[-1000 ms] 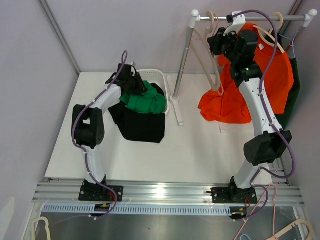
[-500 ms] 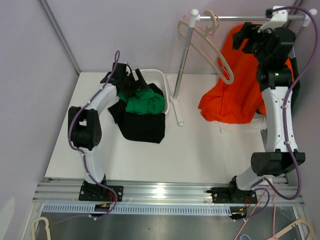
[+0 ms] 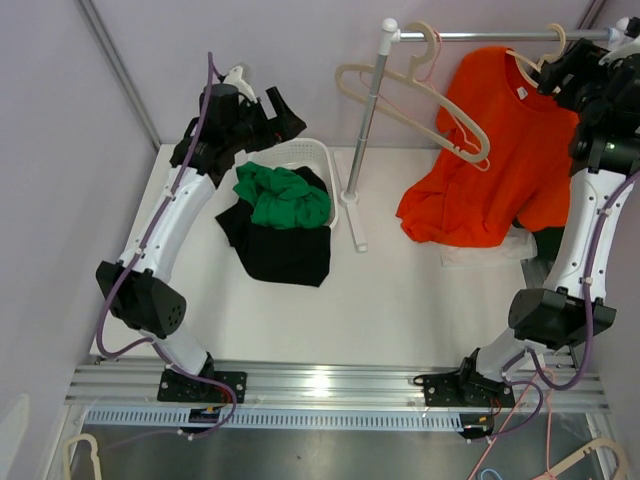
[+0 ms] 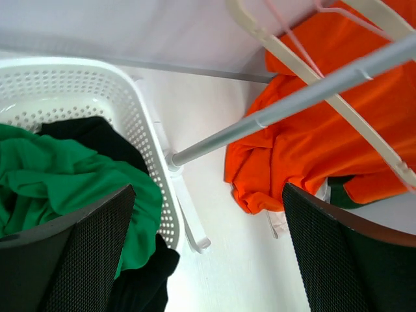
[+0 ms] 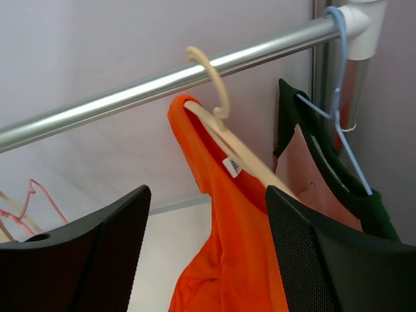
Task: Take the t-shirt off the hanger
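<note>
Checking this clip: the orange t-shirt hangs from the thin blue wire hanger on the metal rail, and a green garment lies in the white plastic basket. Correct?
Not quite. The orange t-shirt hangs from the cream plastic hanger on the metal rail; the thin blue wire hanger carries a dark green garment, as the right wrist view shows. The rest holds.

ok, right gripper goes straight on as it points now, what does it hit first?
Probably the orange shirt by its collar, on the cream hanger: it fills the gap ahead of the right gripper. Depth unclear.
</note>
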Tool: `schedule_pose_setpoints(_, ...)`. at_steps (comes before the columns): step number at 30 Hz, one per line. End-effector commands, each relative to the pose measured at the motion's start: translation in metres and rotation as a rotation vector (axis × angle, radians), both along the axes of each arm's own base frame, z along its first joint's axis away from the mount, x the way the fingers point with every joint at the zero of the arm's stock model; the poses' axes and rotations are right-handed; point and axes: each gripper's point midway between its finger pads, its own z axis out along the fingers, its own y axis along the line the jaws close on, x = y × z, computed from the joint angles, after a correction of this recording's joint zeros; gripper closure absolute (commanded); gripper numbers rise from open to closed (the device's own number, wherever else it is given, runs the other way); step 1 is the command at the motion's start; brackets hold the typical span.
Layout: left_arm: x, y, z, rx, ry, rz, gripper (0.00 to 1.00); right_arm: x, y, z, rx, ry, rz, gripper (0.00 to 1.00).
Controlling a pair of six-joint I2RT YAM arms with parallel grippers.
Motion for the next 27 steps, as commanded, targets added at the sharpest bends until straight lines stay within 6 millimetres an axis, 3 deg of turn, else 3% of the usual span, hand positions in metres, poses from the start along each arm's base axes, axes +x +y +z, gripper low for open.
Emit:
schedule_pose_setpoints(1, -0.013, -0.004, 0.028, 0.04, -0.083, -0.023, 0.0, 0.014, -0.008, -0.001, 0.087, -0.036, 0.107, 0.25)
schedule_pose_setpoints(5, -0.005, -0.011, 0.038, 0.032, -0.146, -0.054, 0.01, 0.034, -0.007, -0.01, 0.07, -0.039, 0.184, 0.27)
schedule_pose_setpoints(7, 0.002, -0.015, 0.042, 0.034, -0.185, -0.07, 0.0, 0.043, -0.009, -0.006, 0.053, -0.066, 0.196, 0.26)
schedule_pose_setpoints(11, 0.021, -0.021, 0.044, 0.046, -0.232, -0.077, 0.0, 0.063, -0.007, -0.011, -0.022, -0.058, 0.264, 0.25)
schedule_pose_setpoints(12, 0.026, -0.023, 0.041, 0.047, -0.229, -0.08, 0.0, 0.076, -0.011, -0.031, -0.009, -0.013, 0.271, 0.24)
schedule_pose_setpoints(13, 0.035, -0.027, 0.044, 0.044, -0.237, -0.09, 0.0, 0.076, -0.011, -0.017, -0.04, -0.042, 0.278, 0.25)
schedule_pose_setpoints(14, 0.038, -0.03, 0.043, 0.042, -0.233, -0.096, 0.0, 0.08, -0.011, -0.019, -0.063, -0.038, 0.29, 0.25)
schedule_pose_setpoints(15, 0.041, -0.031, 0.061, 0.036, -0.27, -0.102, 0.0, 0.09, -0.016, -0.035, -0.054, -0.004, 0.29, 0.25)
schedule_pose_setpoints(16, 0.049, -0.034, 0.043, 0.048, -0.228, -0.106, 0.01, 0.092, -0.019, -0.037, -0.06, -0.001, 0.288, 0.27)
schedule_pose_setpoints(17, 0.051, -0.036, 0.043, 0.052, -0.227, -0.109, 0.01, 0.092, -0.02, -0.031, -0.079, -0.016, 0.289, 0.28)
schedule_pose_setpoints(20, 0.057, -0.036, 0.048, 0.055, -0.244, -0.102, 0.0, 0.098, -0.022, -0.043, -0.064, 0.006, 0.304, 0.43)
schedule_pose_setpoints(24, 0.058, -0.036, 0.048, 0.053, -0.248, -0.098, 0.01, 0.099, -0.019, -0.053, -0.055, 0.036, 0.326, 0.34)
schedule_pose_setpoints(27, 0.058, -0.036, 0.046, 0.058, -0.244, -0.096, 0.0, 0.096, -0.013, -0.054, -0.066, 0.047, 0.346, 0.38)
